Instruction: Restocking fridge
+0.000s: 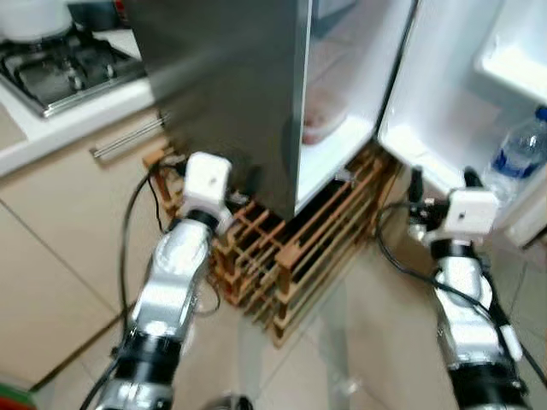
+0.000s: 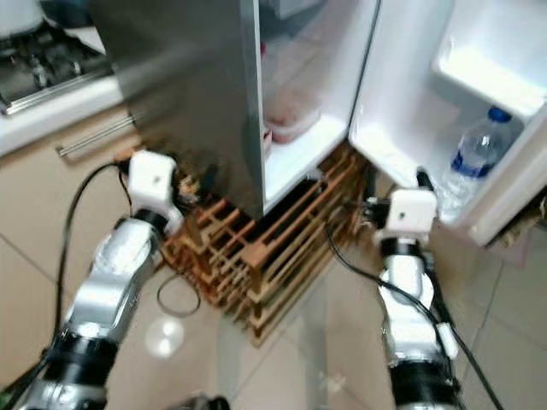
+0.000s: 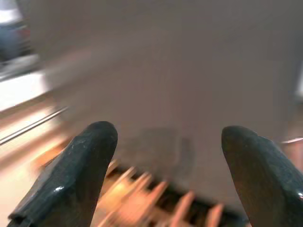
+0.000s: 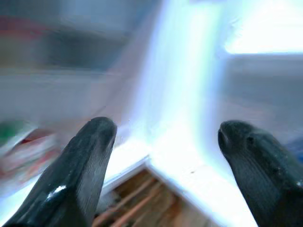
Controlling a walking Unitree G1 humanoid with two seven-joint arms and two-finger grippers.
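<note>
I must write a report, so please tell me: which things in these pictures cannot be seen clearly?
- Upper fridge shelves: cut off by the top edge in both eye views.
- Container contents: blurred, partly behind the fridge's grey side wall.
- Bottle label: too small to read.
- Wooden crate under the fridge: its back part is hidden by the fridge.
- Both wrist views: motion blur behind the open left gripper and right gripper.

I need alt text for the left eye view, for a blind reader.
An open fridge door holds a clear plastic water bottle with a blue cap. Below, the open right gripper hangs near it; a slatted wooden rack sits under the fridge.
</note>
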